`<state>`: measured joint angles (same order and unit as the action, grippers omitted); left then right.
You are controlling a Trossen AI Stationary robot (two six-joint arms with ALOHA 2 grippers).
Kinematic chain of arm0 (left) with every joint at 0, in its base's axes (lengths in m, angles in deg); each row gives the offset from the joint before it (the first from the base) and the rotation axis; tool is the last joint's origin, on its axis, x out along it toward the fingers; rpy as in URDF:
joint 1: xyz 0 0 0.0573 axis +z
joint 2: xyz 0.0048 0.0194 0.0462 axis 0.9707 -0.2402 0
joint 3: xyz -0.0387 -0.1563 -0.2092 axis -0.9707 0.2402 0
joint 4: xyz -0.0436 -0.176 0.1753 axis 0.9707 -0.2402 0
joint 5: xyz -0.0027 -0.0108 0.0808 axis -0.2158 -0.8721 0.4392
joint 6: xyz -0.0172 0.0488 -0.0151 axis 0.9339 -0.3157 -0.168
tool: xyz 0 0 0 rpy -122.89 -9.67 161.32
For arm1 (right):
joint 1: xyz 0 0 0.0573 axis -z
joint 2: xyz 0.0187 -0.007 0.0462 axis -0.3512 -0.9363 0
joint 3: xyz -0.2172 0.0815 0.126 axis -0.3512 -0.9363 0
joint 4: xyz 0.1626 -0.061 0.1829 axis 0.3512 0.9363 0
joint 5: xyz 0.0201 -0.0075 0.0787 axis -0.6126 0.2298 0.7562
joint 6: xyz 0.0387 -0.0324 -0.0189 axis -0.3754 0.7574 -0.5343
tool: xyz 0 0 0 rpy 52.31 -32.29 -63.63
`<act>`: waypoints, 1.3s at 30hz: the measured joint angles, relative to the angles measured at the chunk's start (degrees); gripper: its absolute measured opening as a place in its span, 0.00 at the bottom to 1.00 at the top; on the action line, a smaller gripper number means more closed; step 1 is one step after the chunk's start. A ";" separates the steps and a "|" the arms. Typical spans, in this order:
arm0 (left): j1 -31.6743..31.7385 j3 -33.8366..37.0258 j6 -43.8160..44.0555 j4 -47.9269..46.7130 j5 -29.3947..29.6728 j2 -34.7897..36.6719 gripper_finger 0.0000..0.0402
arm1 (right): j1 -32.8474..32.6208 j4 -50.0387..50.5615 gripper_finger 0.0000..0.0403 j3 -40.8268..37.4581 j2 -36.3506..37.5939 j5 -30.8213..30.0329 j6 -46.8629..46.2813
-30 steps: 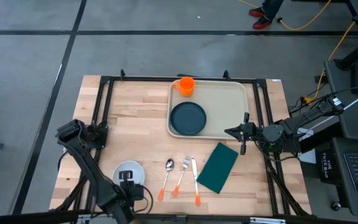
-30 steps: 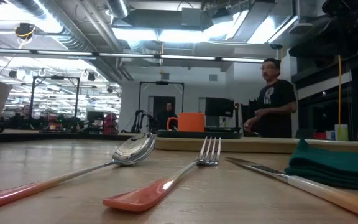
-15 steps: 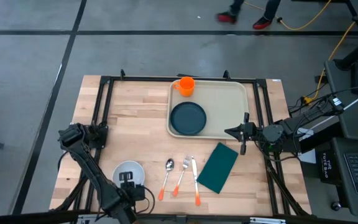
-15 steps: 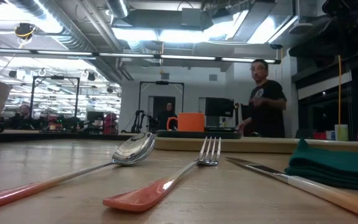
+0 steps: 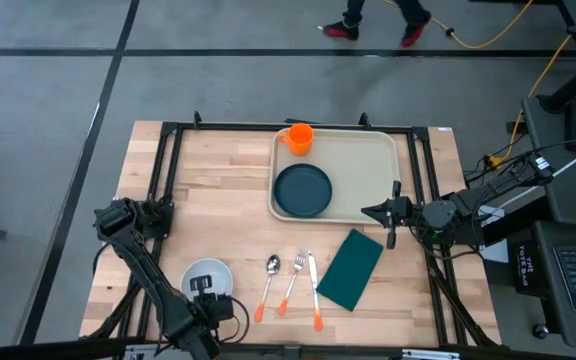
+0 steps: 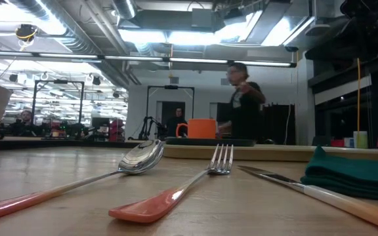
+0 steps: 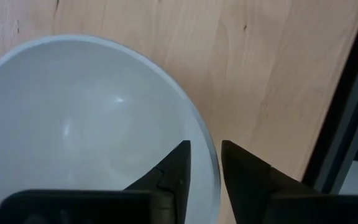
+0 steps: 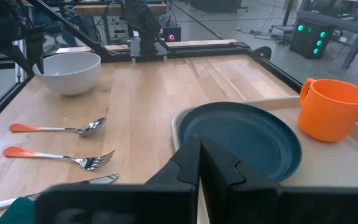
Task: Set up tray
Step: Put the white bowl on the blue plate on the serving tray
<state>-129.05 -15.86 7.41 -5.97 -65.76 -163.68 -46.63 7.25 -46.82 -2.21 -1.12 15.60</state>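
Note:
The beige tray (image 5: 363, 165) lies on the far right part of the table. On it are a dark teal plate (image 5: 303, 190) (image 8: 244, 140) and an orange cup (image 5: 299, 137) (image 8: 334, 109). A white bowl (image 5: 206, 273) (image 7: 79, 124) stands near the table's near left edge. My left gripper (image 5: 208, 297) (image 7: 205, 171) is at the bowl's near rim, closing on it. My right gripper (image 5: 368, 212) (image 8: 199, 152) is shut above the tray's near right rim, pointing at the plate; no contact shows. My left gripper is about to hold the bowl by its rim (image 7: 209, 155) on the near side. One finger (image 7: 178, 168) is inside the bowl and the other (image 7: 244, 177) outside, coming from above and pointing down. The bowl stands upright on the table.
A spoon (image 5: 269, 278), a fork (image 5: 292, 275) and a knife (image 5: 314, 290) with orange handles lie side by side near the near edge. A dark green napkin (image 5: 350, 268) lies to their right. A black frame (image 5: 168, 150) runs round the table. A person (image 6: 241, 105) walks beyond the far edge.
The left arm's raised elbow has shifted a little toward the near edge; its gripper and the bowl have stayed in place. The person beyond the far edge has walked toward the left.

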 joint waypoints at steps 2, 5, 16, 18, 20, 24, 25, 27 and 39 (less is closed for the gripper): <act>0.00 0.00 -0.66 0.00 -0.06 0.00 0.18 | 0.02 0.02 0.03 0.00 -0.01 0.00 0.02; 0.00 0.00 -2.43 -0.01 -0.51 0.00 0.11 | 0.01 0.08 0.03 0.00 0.00 0.00 0.09; 0.00 0.00 -3.99 -0.25 0.34 0.00 0.01 | 0.00 2.64 0.03 -0.02 0.00 0.02 0.13; 0.02 0.00 -4.87 -0.28 0.34 0.00 0.01 | 0.02 2.71 0.03 -0.02 -0.02 0.02 0.13; 0.46 0.00 -4.98 -0.48 0.20 0.00 0.01 | 0.00 2.67 0.03 -0.02 0.00 0.02 0.13; 1.94 0.00 -7.42 -1.14 -1.77 0.00 0.01 | 0.00 2.64 0.03 -0.02 0.00 0.02 0.13; 2.36 0.00 -8.53 -1.18 -2.39 0.02 0.01 | 0.01 2.63 0.03 -0.02 0.00 0.02 0.23; 3.23 0.00 -10.80 -1.29 -3.01 0.57 0.01 | 0.00 2.56 0.03 -0.02 0.00 0.02 0.77; 10.53 0.00 -26.42 -5.07 0.39 8.91 0.01 | 0.00 2.32 0.03 -0.02 -0.02 3.45 1.46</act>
<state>-118.52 -15.86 -19.01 -11.04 -65.38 -154.77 -46.63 9.57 -46.84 -2.23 2.33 17.06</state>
